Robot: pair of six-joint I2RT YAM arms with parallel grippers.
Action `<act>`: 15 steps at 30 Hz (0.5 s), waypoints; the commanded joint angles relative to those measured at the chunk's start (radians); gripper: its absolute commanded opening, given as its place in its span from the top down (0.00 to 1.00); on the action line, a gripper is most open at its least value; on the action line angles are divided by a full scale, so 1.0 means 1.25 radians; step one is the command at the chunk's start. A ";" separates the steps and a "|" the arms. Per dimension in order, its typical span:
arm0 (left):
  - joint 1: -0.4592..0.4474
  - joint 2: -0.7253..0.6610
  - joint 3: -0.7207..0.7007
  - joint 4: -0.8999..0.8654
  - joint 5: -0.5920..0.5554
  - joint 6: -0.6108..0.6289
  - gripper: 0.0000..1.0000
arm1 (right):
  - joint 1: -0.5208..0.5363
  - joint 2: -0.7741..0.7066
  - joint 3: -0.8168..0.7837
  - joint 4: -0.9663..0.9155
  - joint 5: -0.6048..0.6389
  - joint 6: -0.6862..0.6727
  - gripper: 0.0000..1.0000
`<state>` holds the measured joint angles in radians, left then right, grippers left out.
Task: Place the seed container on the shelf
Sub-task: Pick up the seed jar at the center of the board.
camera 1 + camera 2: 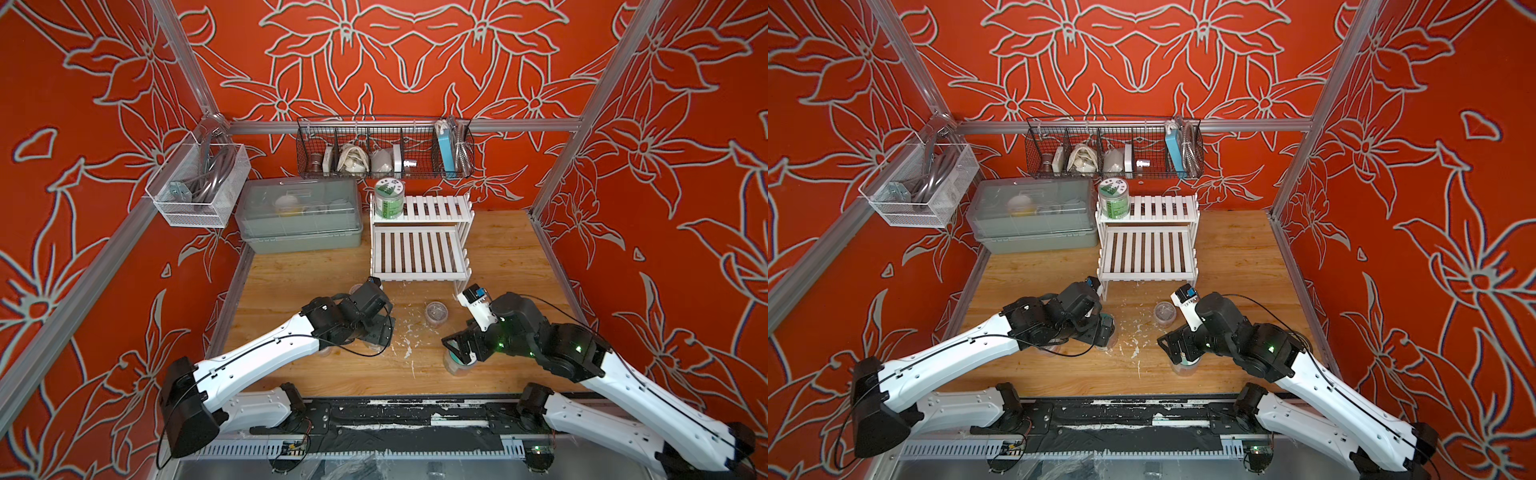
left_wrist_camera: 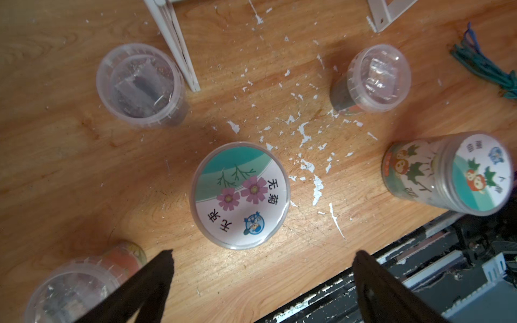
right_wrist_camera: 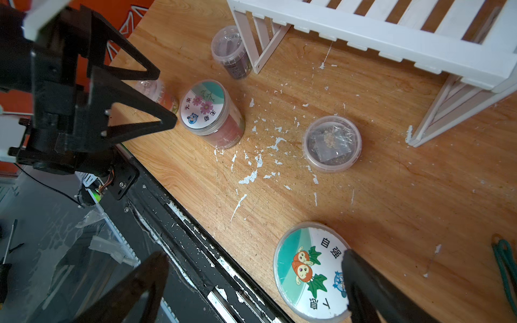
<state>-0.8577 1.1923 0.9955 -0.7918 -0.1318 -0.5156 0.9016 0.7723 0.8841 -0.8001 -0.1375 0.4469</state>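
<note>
Left wrist view looks straight down on the flower-lid jar (image 2: 240, 195), a seed container standing upright on the wooden table (image 2: 84, 167) near its front edge, left of the middle. The left gripper (image 2: 264, 257) hangs above it with jaws spread wide: nothing is between them and nothing is touched. Three clear-lid jars (image 2: 138, 84) stand around it among white paint flakes, one just beside a leg of the shelf (image 1: 419, 253).

The right gripper (image 3: 254, 256) is also wide apart and empty. It is over the cartoon-lid jar (image 3: 305, 268), which is upright at the front edge, right of the middle. One finger hides part of that lid in the right wrist view.

In both top views the white shelf (image 1: 1146, 253) stands near the middle of the back edge, beside a grey box (image 1: 299, 224) — and a green jar (image 1: 389, 201) sits upright at the left end of its upper tier.
</note>
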 commanded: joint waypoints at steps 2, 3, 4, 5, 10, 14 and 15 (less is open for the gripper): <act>-0.003 0.036 -0.009 -0.009 0.011 -0.017 0.01 | -0.005 0.013 -0.015 0.016 -0.019 0.011 0.00; -0.003 0.042 -0.010 -0.007 0.016 -0.017 0.01 | -0.005 0.014 -0.016 0.018 -0.020 0.011 0.00; -0.003 0.049 -0.012 -0.005 0.019 -0.018 0.01 | -0.005 0.015 -0.018 0.018 -0.020 0.011 0.00; -0.003 0.054 -0.015 -0.002 0.017 -0.019 0.01 | -0.006 0.017 -0.020 0.017 -0.017 0.013 0.00; -0.003 0.090 -0.028 -0.003 -0.006 -0.020 0.01 | -0.005 0.029 -0.031 0.017 -0.016 0.031 0.00; -0.001 0.122 -0.031 0.006 -0.007 -0.022 0.01 | -0.006 0.022 -0.040 0.030 -0.018 0.036 0.01; 0.000 0.129 -0.028 0.012 0.001 -0.019 0.01 | -0.005 0.018 -0.042 0.032 -0.016 0.037 0.00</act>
<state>-0.8577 1.3319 0.9642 -0.7841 -0.1287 -0.5343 0.9016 0.8070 0.8459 -0.7769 -0.1555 0.4774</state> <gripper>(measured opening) 0.987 0.994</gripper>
